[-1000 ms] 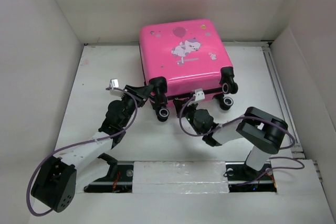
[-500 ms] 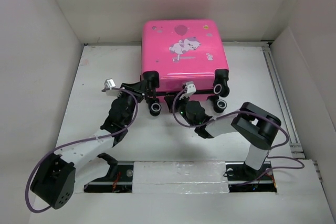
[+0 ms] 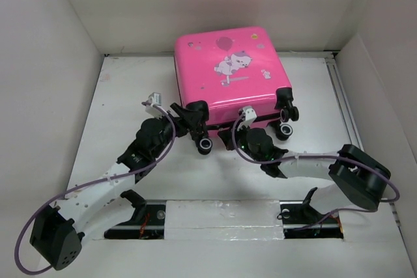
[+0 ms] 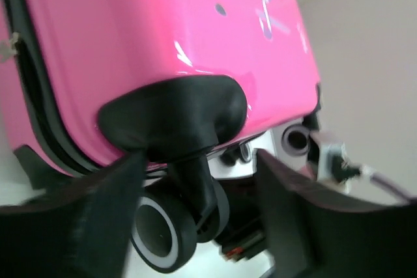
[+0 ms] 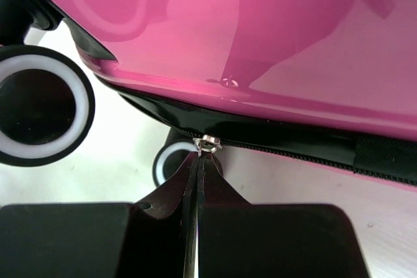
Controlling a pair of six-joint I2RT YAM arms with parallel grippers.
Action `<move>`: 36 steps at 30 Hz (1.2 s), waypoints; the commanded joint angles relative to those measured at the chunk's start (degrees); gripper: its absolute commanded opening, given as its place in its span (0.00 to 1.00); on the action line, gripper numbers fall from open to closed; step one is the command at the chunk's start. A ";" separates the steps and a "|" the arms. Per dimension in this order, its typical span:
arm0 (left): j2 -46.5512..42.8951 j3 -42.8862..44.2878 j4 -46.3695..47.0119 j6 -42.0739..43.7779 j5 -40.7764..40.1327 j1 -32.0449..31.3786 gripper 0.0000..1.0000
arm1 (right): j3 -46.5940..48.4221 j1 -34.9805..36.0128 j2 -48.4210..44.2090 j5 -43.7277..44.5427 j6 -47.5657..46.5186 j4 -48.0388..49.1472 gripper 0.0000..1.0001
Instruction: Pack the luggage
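- Pink luggage [image 3: 225, 73] lies closed, far centre on the white surface [image 3: 117, 96].
- Left end effector [image 4: 195, 161], arm stretched forward, spread wide astride the near-left wheel [image 4: 163, 232].
- Right end effector [image 5: 197, 161] pinched narrow on the zipper pull [image 5: 208, 143].

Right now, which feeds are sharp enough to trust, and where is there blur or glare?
Right wrist: crisp on the zipper pull, reflections across the luggage above. Left wrist: soft, its fingers smeared, the wheel readable. Top external: evenly lit, no harsh glare.

No readable text, brand or number anywhere, luggage [image 3: 225, 73] shell beyond the right tool [image 5: 197, 161] bears only a cartoon print [image 3: 232, 63], no lettering legible
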 commanded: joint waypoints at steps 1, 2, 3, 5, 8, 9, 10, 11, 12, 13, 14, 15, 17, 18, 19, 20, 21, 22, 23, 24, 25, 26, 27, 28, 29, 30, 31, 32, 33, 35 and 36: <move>-0.82 1.67 -3.54 3.41 9.26 -0.89 0.71 | 1.82 2.82 -2.98 -15.53 1.32 -2.03 0.00; -0.83 1.66 -4.23 3.94 9.79 -0.89 0.74 | 1.81 2.81 -3.51 -16.14 1.32 -2.04 0.00; -0.83 1.66 -4.24 3.94 12.15 -0.89 0.76 | 1.81 2.81 -3.51 -16.14 1.32 -2.56 0.00; 1.27 1.66 -3.62 4.82 13.83 -1.67 0.82 | 1.29 2.20 -3.51 -16.14 1.32 -2.56 0.00; 5.14 4.29 -4.58 6.92 13.84 -3.26 0.85 | 0.76 2.20 -4.04 -16.67 1.32 -2.56 0.00; 6.11 5.60 -4.59 6.93 13.84 -3.26 0.83 | 0.76 2.20 -4.04 -16.67 1.32 -2.56 0.00; 6.99 6.31 -5.29 7.54 14.54 -3.26 0.77 | 0.24 2.20 -4.56 -16.67 1.32 -2.56 0.00; 7.69 6.32 -5.29 7.55 14.54 -3.26 0.73 | 0.23 2.20 -4.57 -16.67 1.32 -2.56 0.00; 8.48 6.84 -5.29 7.55 14.54 -3.26 0.69 | -0.29 1.59 -5.17 -16.67 1.32 -3.08 0.00; 8.49 6.85 -5.29 7.55 14.54 -3.26 0.56 | -0.30 1.58 -5.96 -16.67 1.32 -3.61 0.00; 8.49 6.85 -5.29 8.07 14.54 -3.26 0.40 | -0.30 0.89 -5.97 -16.67 1.32 -3.62 0.00; 8.49 6.85 -5.29 7.55 14.54 -3.26 0.29 | -0.30 0.88 -6.75 -16.67 1.32 -4.66 0.00; 9.19 6.85 -2.40 7.02 16.46 -3.26 0.12 | -0.30 0.18 -7.55 -17.20 1.32 -6.94 0.00; 11.11 7.63 -1.26 5.63 17.61 -3.26 0.00 | -0.30 -0.69 -8.42 -17.81 1.32 -7.91 0.00; 12.17 8.34 0.66 4.83 18.31 -3.26 0.00 | 0.40 -1.48 -8.43 -17.81 1.32 -8.97 0.00; 13.22 9.56 2.60 3.86 19.19 -3.26 0.00 | 1.02 -1.49 -9.30 -18.60 0.71 -11.68 0.00; 15.41 10.18 4.88 2.81 21.64 -4.04 0.00 | 1.72 -2.10 -9.92 -19.48 0.70 -13.01 0.00; 16.48 10.97 7.08 1.67 21.66 -5.01 0.00 | 3.03 -2.11 -9.93 -19.48 0.70 -14.07 0.00; 17.62 13.94 9.71 0.79 20.88 -6.50 0.00 | 3.04 -2.11 -9.93 -20.27 0.70 -14.08 0.00; 18.85 16.32 9.74 0.78 17.56 -8.34 0.00 | 3.65 -2.11 -9.93 -20.97 1.66 -13.12 0.00; 21.21 18.78 9.74 1.56 16.49 -11.75 0.00 | 3.66 -0.28 -8.80 -22.20 2.63 -11.46 0.00; 22.19 20.89 9.74 1.57 15.78 -13.18 0.00 | 3.66 0.96 -7.83 -22.21 3.59 -9.26 0.00; 23.07 24.04 10.35 1.57 15.16 -14.23 0.00 | 3.66 2.45 -5.47 -22.99 5.08 -4.28 0.00; 23.60 25.03 11.05 1.57 15.16 -15.46 0.00 | 3.66 5.51 -4.23 -23.00 5.10 -2.06 0.00; 24.30 25.65 13.32 0.61 15.16 -15.48 0.00 | 4.36 6.67 -3.00 -22.48 5.88 -0.38 0.00; 24.31 25.66 14.56 -0.35 15.68 -15.48 0.00 | 5.15 7.55 -1.16 -22.47 5.89 0.24 0.00; 24.83 25.66 15.44 -1.93 15.68 -16.17 0.00 | 5.85 8.34 -0.53 -22.47 5.89 1.82 0.00; 24.84 25.66 16.23 -2.64 15.68 -16.87 0.00 | 5.86 9.48 0.00 -21.86 5.89 3.66 0.00; 24.84 24.96 17.98 -3.35 15.68 -16.88 0.00 | 5.86 9.49 1.31 -21.86 5.89 6.29 0.00; 24.31 23.20 20.45 -3.97 13.94 -18.46 0.00 | 5.86 9.49 2.99 -24.91 8.17 14.13 0.00; 23.61 22.67 20.46 -4.49 13.32 -18.46 0.00 | 8.03 9.49 2.99 -26.06 8.17 14.14 0.00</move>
